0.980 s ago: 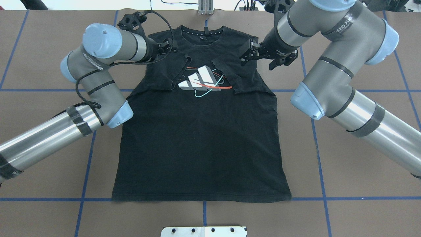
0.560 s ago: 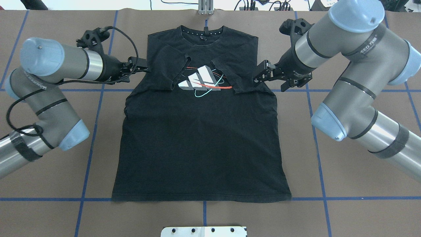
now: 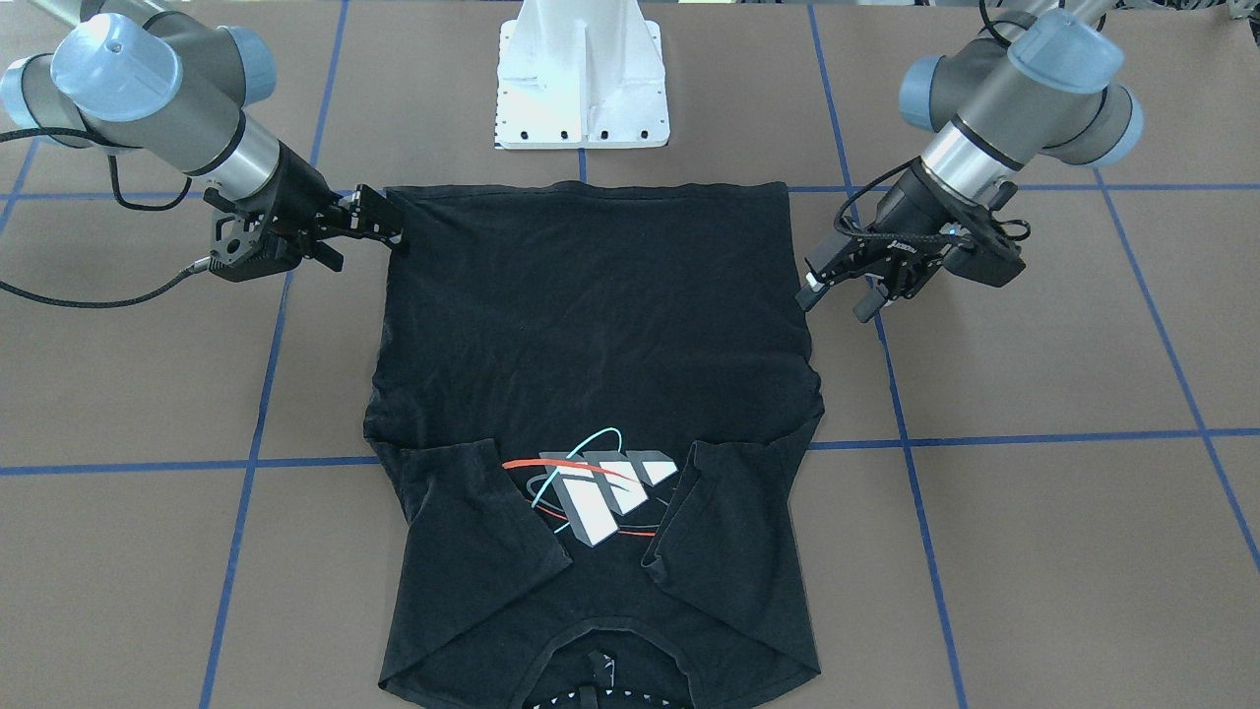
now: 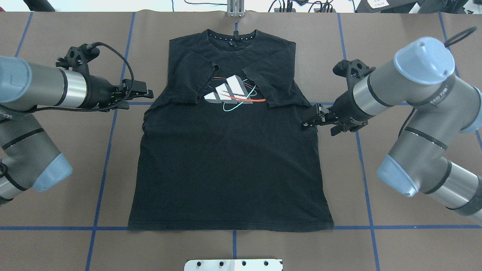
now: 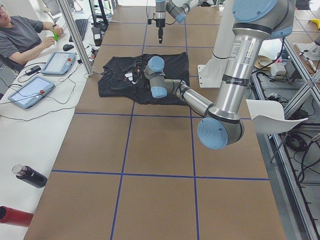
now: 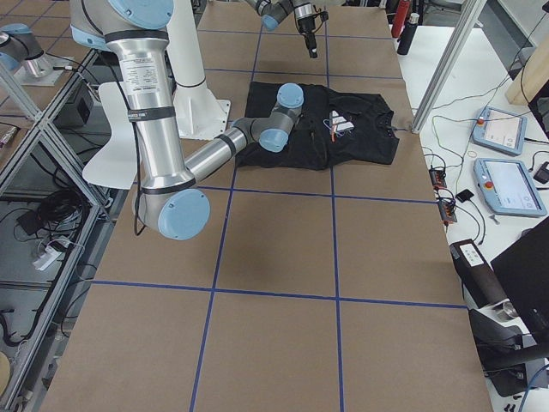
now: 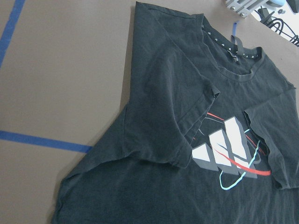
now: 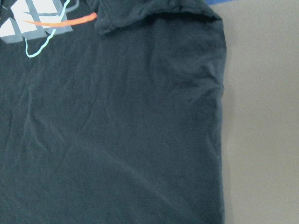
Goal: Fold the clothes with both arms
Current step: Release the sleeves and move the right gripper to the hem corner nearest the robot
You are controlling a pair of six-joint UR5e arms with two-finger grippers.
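The T-shirt (image 4: 229, 162) has 2 sleeves folded in, body unfolded; left end effector (image 4: 147, 89) and right end effector (image 4: 314, 123) gape empty.

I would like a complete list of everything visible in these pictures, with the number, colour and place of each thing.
T-shirt: one, black, flat mid-table, both sleeves folded onto the chest.
logo: one, white, red and teal, on the chest.
table: one, brown with blue tape lines.
pedestal base: one, white, beyond the shirt's hem.
tablets: two, grey, on the white side desk.
bottles: two, black and red, same desk.
person: one, grey top, seated at that desk.
arms: two, grey with light-blue caps, flanking the shirt.
left gripper: one, black, open, by one side edge.
right gripper: one, black, open, by the other edge.
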